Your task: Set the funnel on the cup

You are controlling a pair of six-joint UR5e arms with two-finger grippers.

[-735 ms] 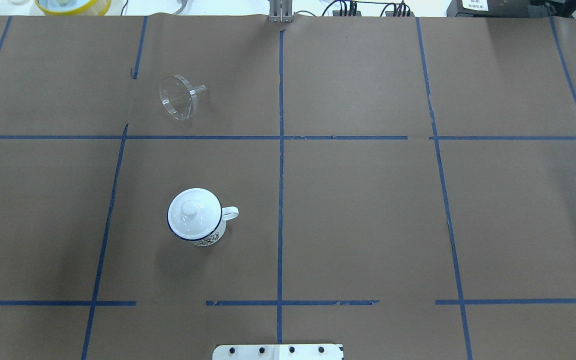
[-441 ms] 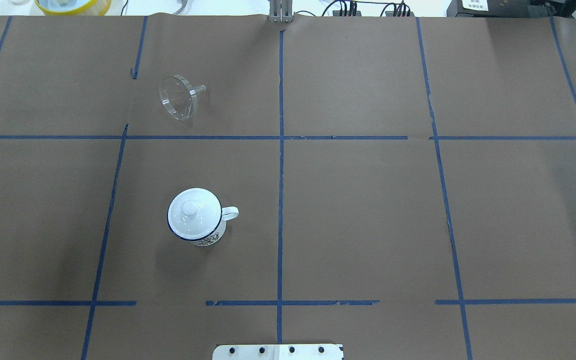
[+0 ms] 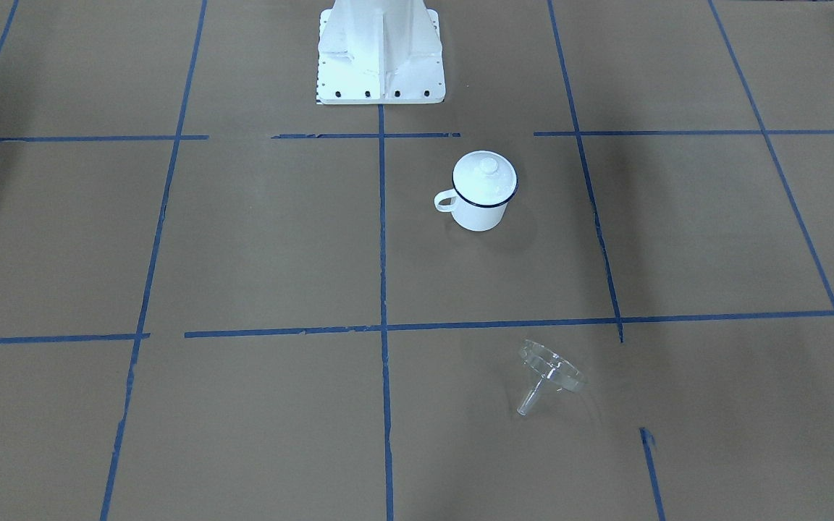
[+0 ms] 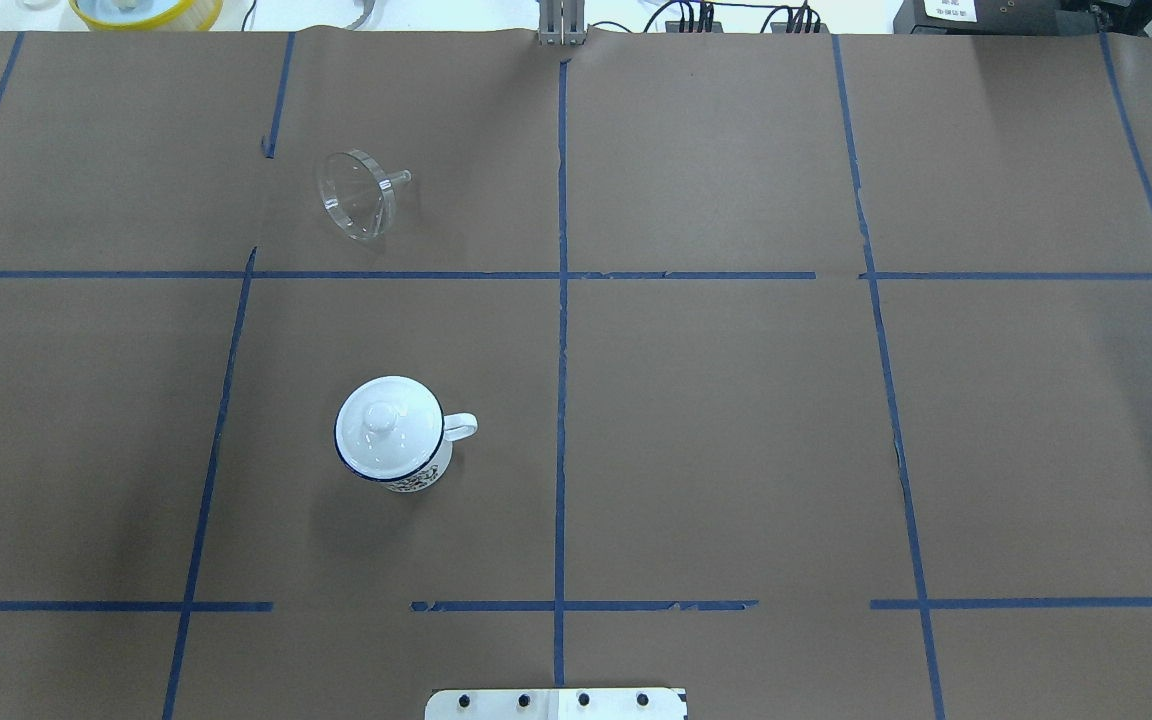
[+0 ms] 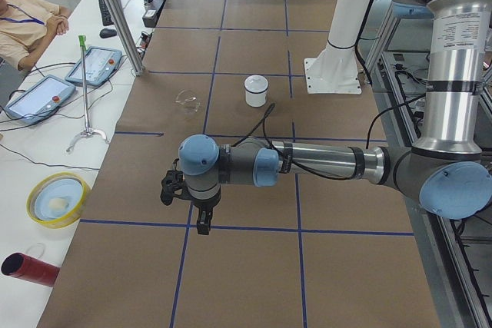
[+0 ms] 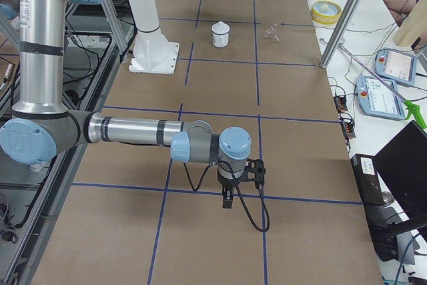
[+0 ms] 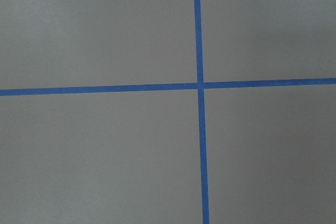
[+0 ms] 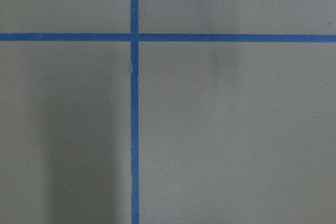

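Note:
The clear funnel lies on its side at the far left of the brown table, stem pointing right; it also shows in the front view. The white cup with a dark-blue rim stands upright nearer the robot, handle to the right, with a white domed lid on it. Both show small in the side views: funnel, cup. The left gripper hangs over the table's left end, far from both. The right gripper hangs over the right end. I cannot tell whether either is open or shut.
The robot's white base stands at the table's near edge behind the cup. A yellow bowl, a red cylinder and teach pendants lie on the side bench. Blue tape lines grid the brown paper.

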